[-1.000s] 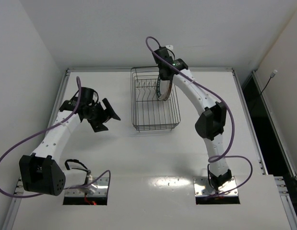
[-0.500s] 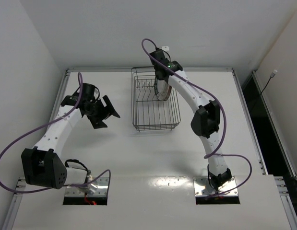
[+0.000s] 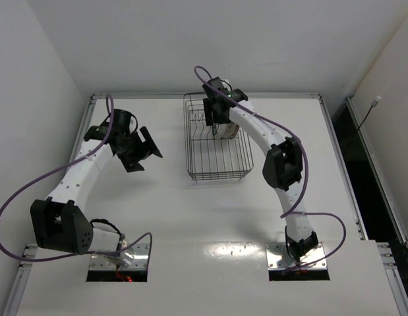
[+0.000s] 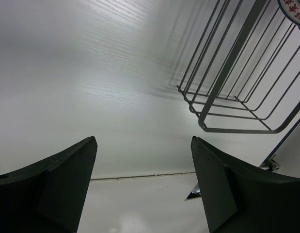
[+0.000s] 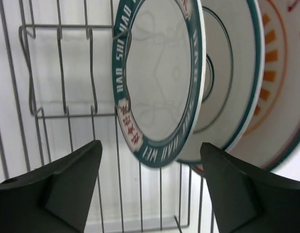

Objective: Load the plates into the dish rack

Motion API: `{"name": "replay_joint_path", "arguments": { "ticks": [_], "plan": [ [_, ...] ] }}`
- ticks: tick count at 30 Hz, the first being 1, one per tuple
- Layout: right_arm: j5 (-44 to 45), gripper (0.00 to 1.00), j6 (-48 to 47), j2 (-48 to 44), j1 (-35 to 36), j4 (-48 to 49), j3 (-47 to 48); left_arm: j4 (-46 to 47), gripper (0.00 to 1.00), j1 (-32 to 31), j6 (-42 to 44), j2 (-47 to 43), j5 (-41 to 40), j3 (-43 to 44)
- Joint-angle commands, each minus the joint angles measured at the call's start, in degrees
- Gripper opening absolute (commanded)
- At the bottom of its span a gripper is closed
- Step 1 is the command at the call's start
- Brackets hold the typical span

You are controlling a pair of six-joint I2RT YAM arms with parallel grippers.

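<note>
**A:** Starting with the plates, where are they found?

**B:** All three are seen standing on edge inside the dish rack (image 3: 215,158), packed close together in its far half. In the right wrist view the teal-banded plate (image 5: 159,82) is placed nearest the free tines (image 5: 62,73). The white plate (image 5: 227,82) with a thin dark rim is set just behind it. The orange-patterned plate (image 5: 280,87) is set last and is partly hidden by the other two.

**A:** How is the right end effector held?

**B:** The right end effector (image 5: 149,155) is held over that part of the rack, with its fingers (image 5: 57,189) spread wide. The lower edge of the teal-banded plate is framed between them, but no contact is seen and nothing is grasped.

**A:** And the left one?

**B:** The left end effector (image 4: 142,150) is held above the desk (image 3: 190,217), to the left of the rack and apart from it. Its jaws are opened wide and nothing is held. A corner of the rack is caught in its wrist view, with a sliver of plate rim at the top edge.

**A:** Where is the rack itself set?

**B:** It is set on the far half of the desk, between the two arms.
</note>
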Motion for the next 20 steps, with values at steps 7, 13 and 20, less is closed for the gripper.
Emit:
{"name": "replay_joint_path", "arguments": {
  "ticks": [7, 13, 20],
  "plan": [
    [-11.44, 1.00, -0.93, -18.26, -3.41, -10.58, 0.71, -1.29, 0.76, -0.34, 0.52, 2.09, -4.80, 8.44],
    [-22.00, 1.00, -1.47, -32.67, -4.63, -10.51, -10.96, -1.81, 0.76, -0.34, 0.52, 5.86, -7.26, 11.60],
    [-22.65, 1.00, -0.42, -50.17, -5.87, -7.68, -31.37, -2.34, 0.76, -0.34, 0.52, 9.82, -9.28, 17.05]
  ]
}}
